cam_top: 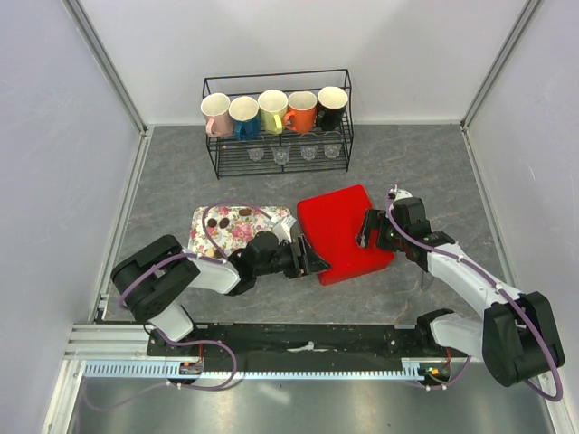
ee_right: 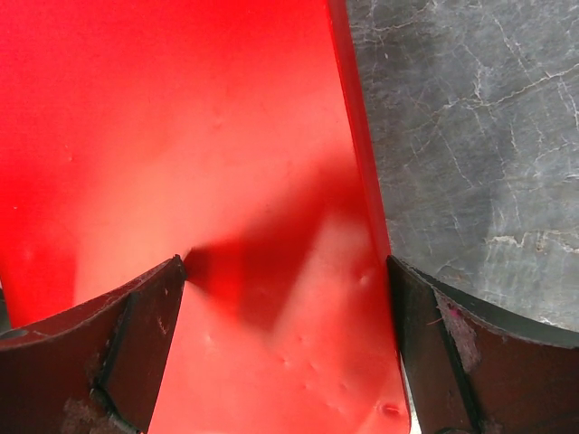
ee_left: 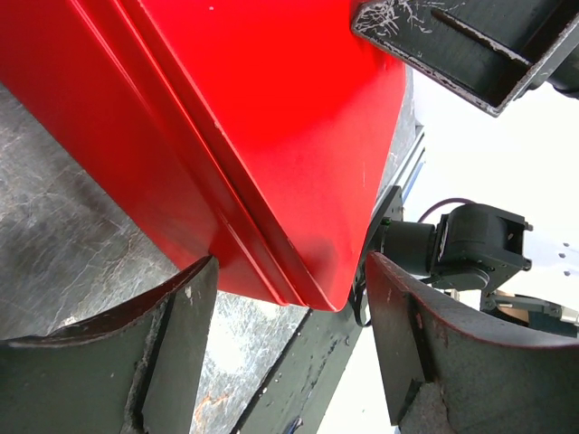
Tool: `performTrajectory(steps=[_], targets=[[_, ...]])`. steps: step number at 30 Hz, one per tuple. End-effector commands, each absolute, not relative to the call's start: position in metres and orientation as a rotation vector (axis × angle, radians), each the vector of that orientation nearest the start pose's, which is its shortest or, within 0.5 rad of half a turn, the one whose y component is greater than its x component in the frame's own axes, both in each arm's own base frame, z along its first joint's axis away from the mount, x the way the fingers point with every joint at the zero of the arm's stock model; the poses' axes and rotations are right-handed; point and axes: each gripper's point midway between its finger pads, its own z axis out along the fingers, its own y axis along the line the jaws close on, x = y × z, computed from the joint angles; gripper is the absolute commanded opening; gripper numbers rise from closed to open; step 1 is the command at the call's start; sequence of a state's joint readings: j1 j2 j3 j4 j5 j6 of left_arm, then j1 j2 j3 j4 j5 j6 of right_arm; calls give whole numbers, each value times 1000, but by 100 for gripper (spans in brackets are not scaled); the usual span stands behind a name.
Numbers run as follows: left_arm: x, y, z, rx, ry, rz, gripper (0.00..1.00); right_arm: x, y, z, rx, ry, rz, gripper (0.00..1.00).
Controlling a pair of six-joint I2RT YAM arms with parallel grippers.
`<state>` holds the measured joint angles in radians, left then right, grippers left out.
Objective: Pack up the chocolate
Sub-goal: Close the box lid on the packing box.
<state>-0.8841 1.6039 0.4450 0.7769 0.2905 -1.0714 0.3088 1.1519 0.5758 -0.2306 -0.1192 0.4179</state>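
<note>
A closed red box (cam_top: 342,231) lies in the middle of the table. A few dark brown chocolates (cam_top: 217,221) lie on a floral tray (cam_top: 240,228) just left of it. My left gripper (cam_top: 318,262) is closed on the box's near left corner; in the left wrist view (ee_left: 288,280) its jaws stand either side of the red corner (ee_left: 271,117), gripping it. My right gripper (cam_top: 366,231) is open over the box's right side; in the right wrist view (ee_right: 285,271) the red lid (ee_right: 199,181) fills the gap between its jaws.
A black wire rack (cam_top: 277,158) with several coloured mugs (cam_top: 273,110) and small glasses stands at the back. Grey walls close the sides. Grey stone tabletop (ee_right: 470,136) shows right of the box.
</note>
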Motion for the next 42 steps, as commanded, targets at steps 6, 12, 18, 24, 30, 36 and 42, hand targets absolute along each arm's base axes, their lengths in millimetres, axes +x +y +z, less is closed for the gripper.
performTrajectory(steps=[6,12,18,24,30,36,42], targets=[[180,-375,104,73,2187,-1574,74,255,148,65,35,2459,627,98],[184,-370,104,52,2176,-1532,74,273,130,96,72,2387,483,98],[185,-367,104,43,2178,-1515,74,282,126,101,87,2397,440,98],[185,-366,103,39,2178,-1508,74,274,127,85,68,2463,440,98],[186,-367,102,46,2180,-1506,74,261,118,60,98,2530,380,98],[187,-365,103,50,2178,-1490,74,266,119,76,123,2463,405,98],[190,-360,105,53,2173,-1439,75,276,120,108,146,2362,435,98]])
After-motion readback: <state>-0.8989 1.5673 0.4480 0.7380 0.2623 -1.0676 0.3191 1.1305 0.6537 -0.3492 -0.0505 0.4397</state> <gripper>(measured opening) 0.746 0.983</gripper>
